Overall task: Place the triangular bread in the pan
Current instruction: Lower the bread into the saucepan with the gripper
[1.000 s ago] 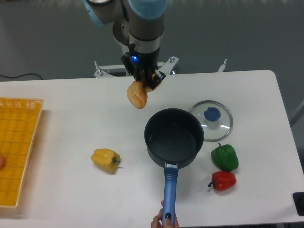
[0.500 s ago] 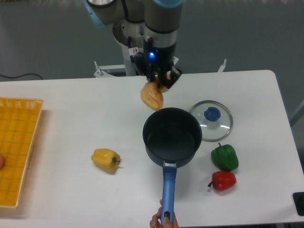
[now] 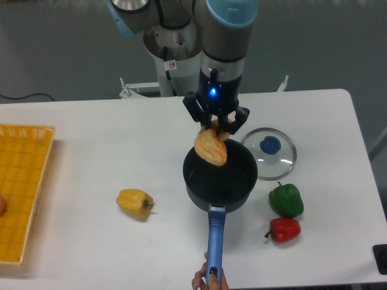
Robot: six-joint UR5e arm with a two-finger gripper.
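The triangular bread [image 3: 211, 147] is golden-orange and hangs from my gripper [image 3: 216, 127], which is shut on its top end. It hangs in the air over the far rim of the pan [image 3: 196, 184]. The pan is a dark round saucepan at the table's middle. Its long blue handle [image 3: 214, 246] points toward the front edge. The inside of the pan shows nothing in it.
A human hand [image 3: 207, 281] holds the end of the pan handle. A glass lid with a blue knob [image 3: 269, 145] lies right of the pan. A green pepper [image 3: 286, 200] and a red pepper [image 3: 283, 229] sit at the right. A yellow pepper [image 3: 135, 203] is at the left, and an orange basket [image 3: 23, 181] is at the far left.
My gripper has carried the bread to the right and toward the front, from left of the pan to over its far rim. The pan shifted slightly.
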